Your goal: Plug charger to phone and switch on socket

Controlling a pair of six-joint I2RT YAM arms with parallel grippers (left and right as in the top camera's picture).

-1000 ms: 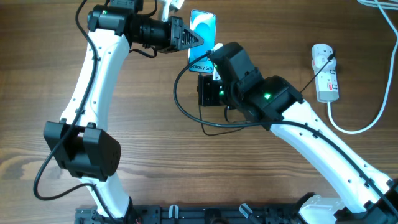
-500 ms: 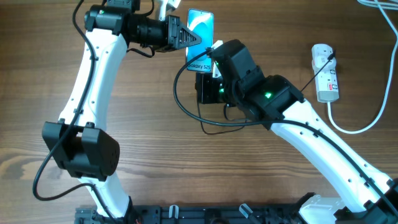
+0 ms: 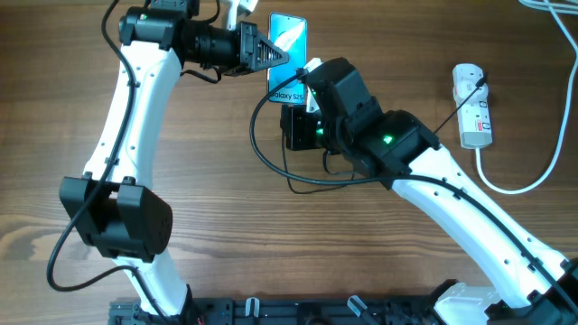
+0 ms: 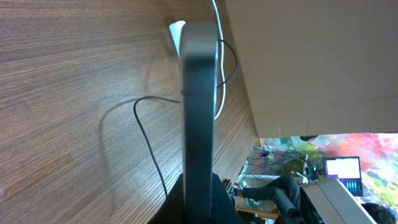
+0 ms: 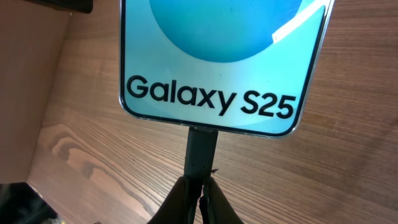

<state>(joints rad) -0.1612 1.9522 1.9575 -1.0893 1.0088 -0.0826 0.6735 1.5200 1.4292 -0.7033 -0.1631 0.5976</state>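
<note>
The phone (image 3: 287, 50), at the far side of the table (image 3: 226, 226), is clamped in the left gripper (image 3: 271, 56), and we fear the charger (image 5: 201, 149) tip, pinched in the right gripper (image 5: 200, 186) and touching its bottom edge, slips aside if pushed in tilted.

Phone (image 3: 293, 34): port end hidden beneath right arm (image 3: 379, 135) overhead; top cropped in right wrist view; edge-on in left wrist view, screen unseen.
Charger connector (image 5: 201, 152): seating in phone port indeterminate.
Right end effector (image 5: 200, 186): fingers cropped at bottom edge.
Socket (image 3: 475, 106): switch position too small to read; white cord (image 3: 533, 185) exits frame.
</note>
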